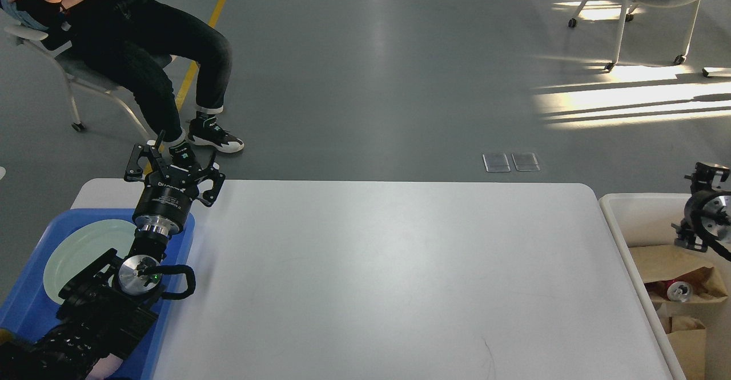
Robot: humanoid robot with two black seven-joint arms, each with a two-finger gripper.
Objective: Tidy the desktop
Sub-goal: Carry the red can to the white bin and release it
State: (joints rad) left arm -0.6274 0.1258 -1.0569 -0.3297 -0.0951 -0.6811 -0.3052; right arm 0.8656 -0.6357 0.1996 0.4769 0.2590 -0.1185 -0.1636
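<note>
Head view: the desktop (388, 277) fills the middle of the picture, a wide white slab with rounded corners and nothing lying on its visible surface. I judge it rigid, heavy and smooth, something to be cleared and not lifted; anything left on it would likely slide easily, and the only places to take hold of the top itself would be its edges.

At the left end of the desktop a blue tray (34, 311) sits on it, holding a pale green plate (85, 254) laid flat. The left gripper (171, 166) hangs over the tray's far corner, by the far left corner of the desktop, its fingers spread wide and holding nothing.

Just beyond the right end of the desktop stands a white bin (628, 211). Inside it lie crumpled brown paper bags (665, 263) and a red can (677, 290) resting on them. The right gripper (708, 208) is above the bin at the frame edge, seen dark and partly cut off; I cannot tell how its fingers stand.
</note>
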